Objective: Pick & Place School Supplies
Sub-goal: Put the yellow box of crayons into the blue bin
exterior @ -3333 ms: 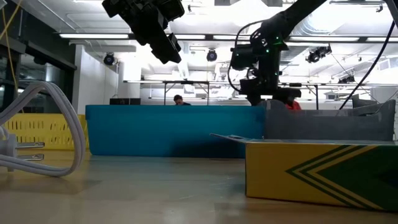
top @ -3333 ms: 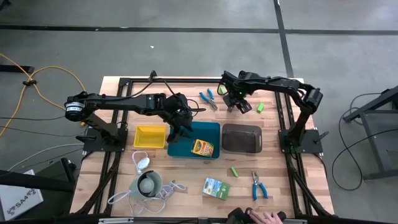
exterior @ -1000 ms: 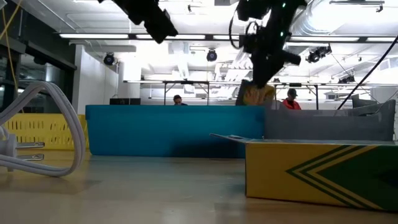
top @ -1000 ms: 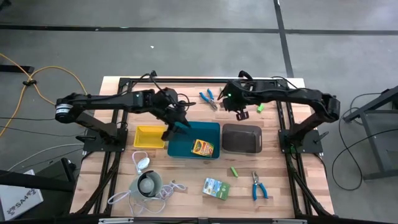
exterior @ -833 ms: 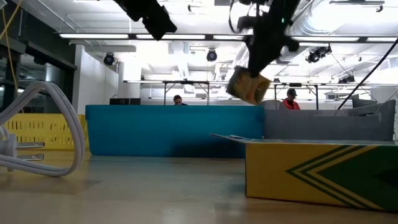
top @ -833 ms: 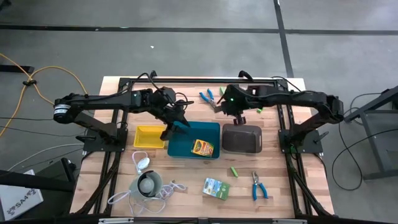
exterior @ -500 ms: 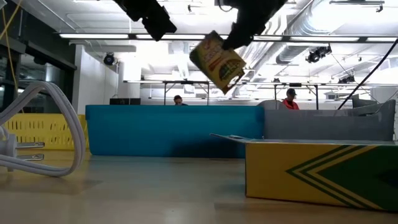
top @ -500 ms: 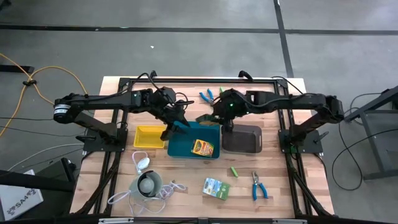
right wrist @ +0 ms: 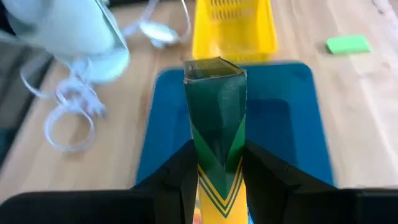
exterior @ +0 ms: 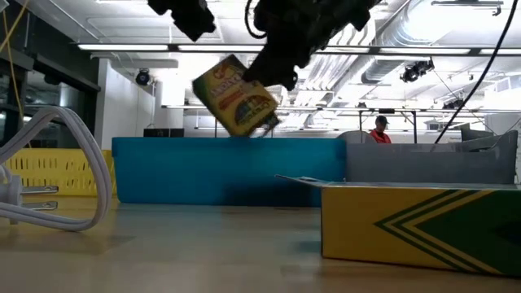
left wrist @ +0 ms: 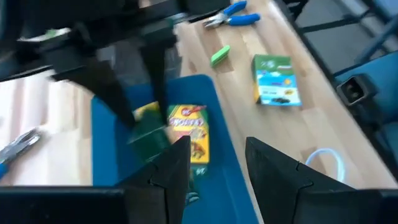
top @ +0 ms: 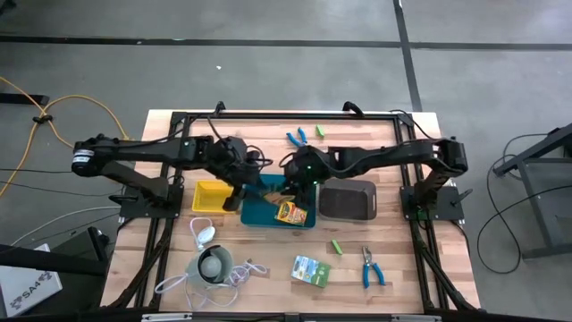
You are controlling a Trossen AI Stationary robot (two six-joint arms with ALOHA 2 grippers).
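Right claw (right wrist: pixel 214 180), clamped on yellow-and-green crayon box (right wrist: pixel 215 118), now swung over teal tray (top: pixel 255 215); release next. Left claw (left wrist: pixel 217 158) open beside.

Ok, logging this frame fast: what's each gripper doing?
Left gripper: open, empty, over the teal tray.
Right gripper: shut on a crayon box.

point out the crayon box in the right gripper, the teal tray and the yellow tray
crayon box (right wrist: pixel 215 118), right wrist view, its green side face
teal tray (top: pixel 257 216), high view, bare floor by its near-left corner
yellow tray (top: pixel 213 196), high view, its bare floor
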